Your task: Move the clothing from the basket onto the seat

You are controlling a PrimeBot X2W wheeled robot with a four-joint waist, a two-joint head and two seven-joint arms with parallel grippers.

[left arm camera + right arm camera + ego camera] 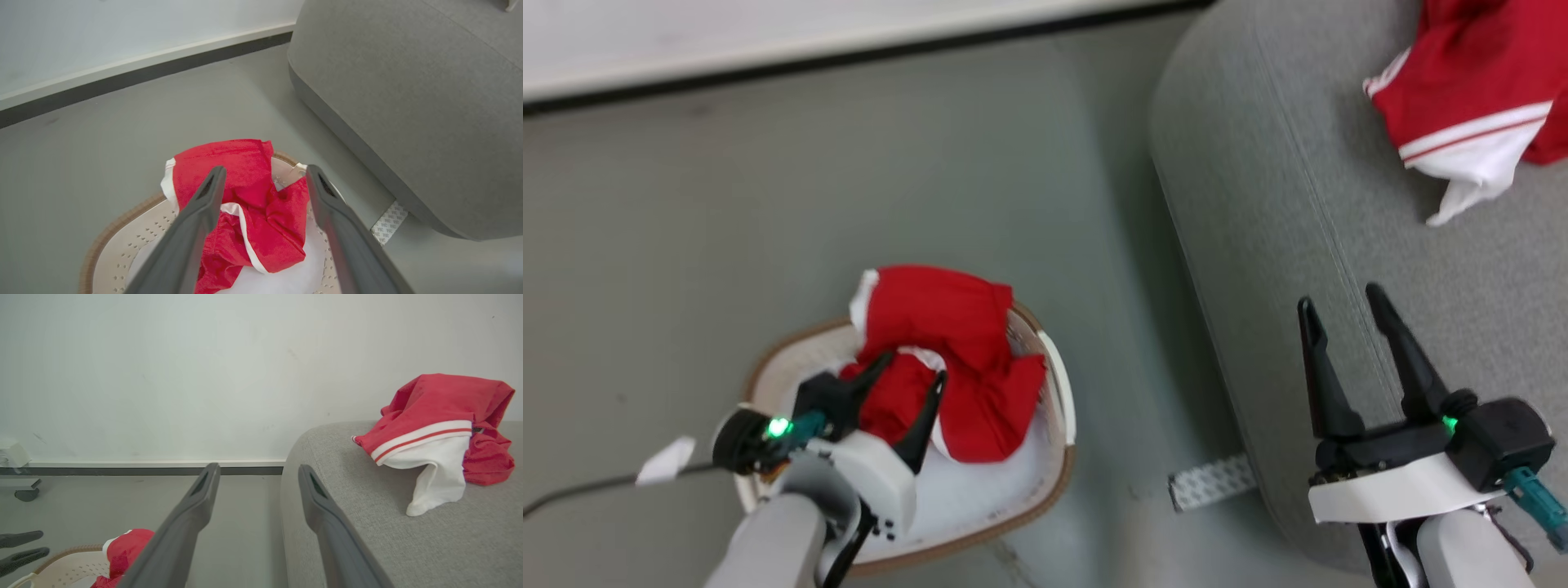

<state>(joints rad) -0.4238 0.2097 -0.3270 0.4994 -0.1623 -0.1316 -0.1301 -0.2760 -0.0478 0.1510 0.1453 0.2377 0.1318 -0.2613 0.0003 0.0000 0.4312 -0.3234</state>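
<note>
Left end effector (913,366), fingers spread and empty, hangs over the basket (1063,465) with the bunched red clothing (964,359) directly under and just ahead of its tips. Whether they touch cloth cannot be told. The heap runs roughly along the fingers' line. The right end effector (1339,296), also spread and empty, hovers over the seat (1282,204), well apart from the basket, making the left arm the nearer. 1 garment (1470,90) lies on the seat, ahead and right of it. The basket wall rises beyond the heap, and open floor (1111,245) separates basket from seat.
</note>
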